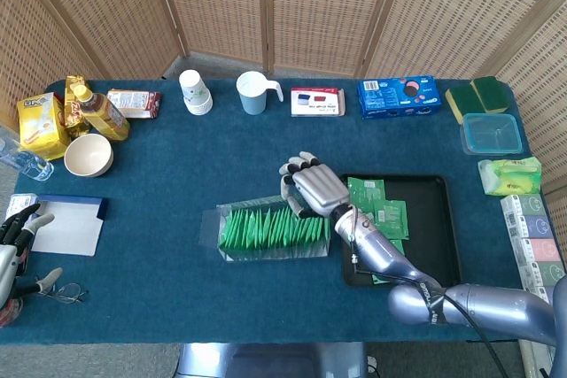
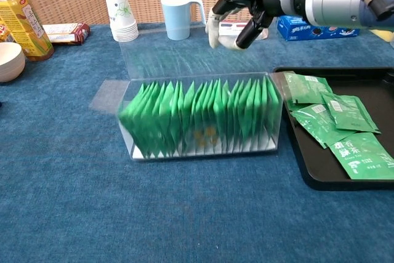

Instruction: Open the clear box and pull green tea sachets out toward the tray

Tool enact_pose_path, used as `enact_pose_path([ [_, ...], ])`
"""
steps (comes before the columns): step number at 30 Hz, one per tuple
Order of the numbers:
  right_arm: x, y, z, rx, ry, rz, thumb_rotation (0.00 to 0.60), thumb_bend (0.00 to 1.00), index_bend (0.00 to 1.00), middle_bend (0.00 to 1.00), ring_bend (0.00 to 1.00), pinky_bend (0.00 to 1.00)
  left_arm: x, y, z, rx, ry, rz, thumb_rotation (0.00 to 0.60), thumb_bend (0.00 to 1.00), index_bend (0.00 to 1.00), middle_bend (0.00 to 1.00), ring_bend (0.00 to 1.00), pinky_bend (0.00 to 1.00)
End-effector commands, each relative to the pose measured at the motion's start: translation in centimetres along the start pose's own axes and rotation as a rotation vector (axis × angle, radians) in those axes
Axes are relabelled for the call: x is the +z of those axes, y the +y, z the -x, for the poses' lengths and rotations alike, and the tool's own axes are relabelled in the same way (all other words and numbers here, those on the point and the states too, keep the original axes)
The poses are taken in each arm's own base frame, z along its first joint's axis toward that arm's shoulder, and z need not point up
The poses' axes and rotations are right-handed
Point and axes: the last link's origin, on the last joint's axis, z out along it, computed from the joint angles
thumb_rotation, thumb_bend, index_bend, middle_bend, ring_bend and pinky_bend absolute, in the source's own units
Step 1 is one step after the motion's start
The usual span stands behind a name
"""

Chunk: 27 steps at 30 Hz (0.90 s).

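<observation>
The clear box [image 1: 270, 233] [image 2: 203, 118] lies mid-table, packed with a row of upright green tea sachets [image 2: 197, 115]. Its lid [image 2: 178, 53] stands raised behind the row and looks blurred. My right hand [image 1: 310, 185] [image 2: 237, 24] is above the box's far right corner, fingers curled around the lid's top edge. The black tray [image 1: 443, 219] [image 2: 320, 180] sits just right of the box with several sachets [image 1: 381, 214] [image 2: 335, 124] lying flat in it. My left hand [image 1: 16, 229] rests at the table's left edge, fingers apart and holding nothing.
Along the back stand a paper cup stack [image 1: 195, 92], a blue mug [image 1: 254, 92], a red-and-white packet [image 1: 317, 101] and a blue box [image 1: 399, 96]. A bowl [image 1: 88, 154], a bottle [image 1: 100, 111] and a white pad [image 1: 66, 226] are at the left.
</observation>
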Motion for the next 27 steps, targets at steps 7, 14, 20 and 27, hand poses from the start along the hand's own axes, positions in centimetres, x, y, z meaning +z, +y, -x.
enact_pose_path([
  [7, -0.1, 0.2, -0.5, 0.0, 0.012, 0.014, 0.6, 0.57, 0.72, 0.25, 0.13, 0.02, 0.0, 0.2, 0.0, 0.002, -0.001, 0.005, 0.599, 0.16, 0.18, 0.08, 0.1, 0.33],
  [14, 1.0, 0.4, -0.1, -0.021, 0.008, 0.032, 0.6, 0.56, 0.68, 0.24, 0.13, 0.02, -0.2, 0.1, 0.0, 0.003, -0.001, -0.002, 0.6, 0.16, 0.18, 0.08, 0.1, 0.33],
  [20, 1.7, 0.8, 0.1, -0.04, 0.03, 0.057, 0.6, 0.56, 0.44, 0.18, 0.12, 0.02, -0.4, 0.0, -0.1, 0.003, 0.0, -0.006, 0.599, 0.16, 0.18, 0.08, 0.1, 0.33],
  [27, 2.5, 1.9, 1.1, -0.118, 0.067, 0.086, 0.6, 0.52, 0.09, 0.06, 0.08, 0.02, -0.5, -0.1, -0.1, 0.002, 0.0, -0.006, 0.6, 0.16, 0.18, 0.08, 0.1, 0.33],
])
